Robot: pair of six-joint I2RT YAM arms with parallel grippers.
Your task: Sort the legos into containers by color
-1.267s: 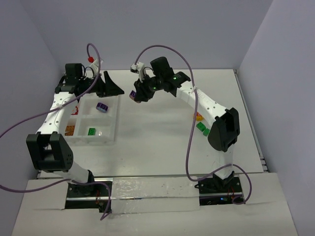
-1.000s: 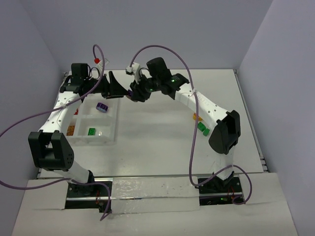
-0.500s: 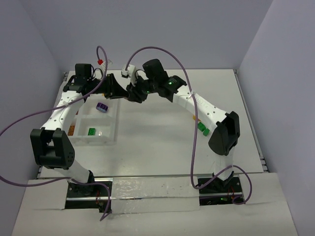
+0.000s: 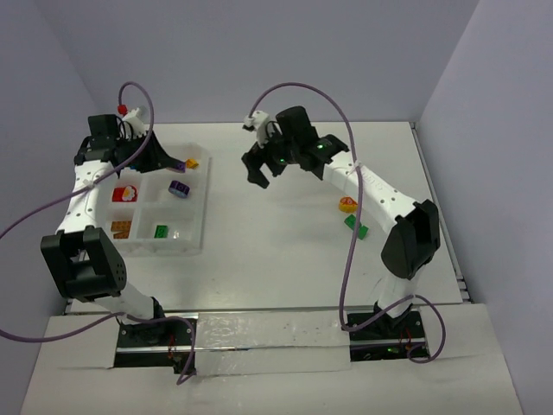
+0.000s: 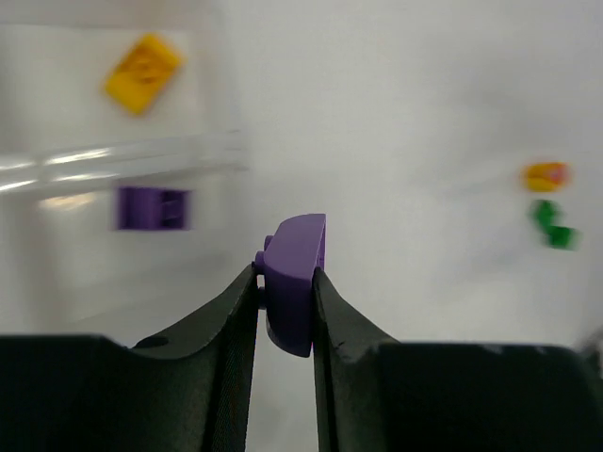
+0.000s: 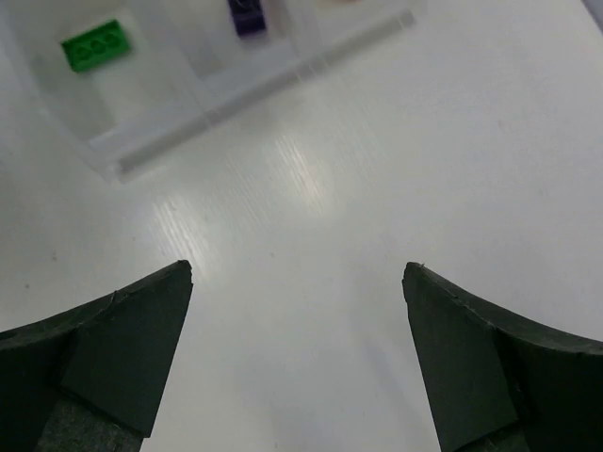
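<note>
My left claw (image 5: 287, 279) is pinching a rounded purple piece (image 5: 296, 247) by its flat sides, with the top standing clear of the fingertips. My right claw (image 6: 298, 273) is spread wide and holds nothing, hanging over bare table (image 4: 276, 233) just right of the tray (image 4: 206, 216).

The job in hand is to drop this piece in with its colour. The purple brick (image 5: 153, 208) lies in a middle compartment on the tray's right side, with the yellow piece (image 5: 143, 72) in the one beyond it. I should bring the fingertips squarely over the brick's compartment and come down inside its walls before letting go, since a rounded piece let fall from height could bounce over a divider. I should open gently and lift straight up. From above, I can see the fingertips over the yellow piece's compartment just now.

Half a second ago both claws met nose to nose at the tray's far right corner. Since then they have parted: the left has swung back over the tray's far side with the piece, and the right has let go and drawn off to the right. Two green pieces (image 5: 551, 226) and an orange piece (image 5: 545, 176) still wait on the table.
</note>
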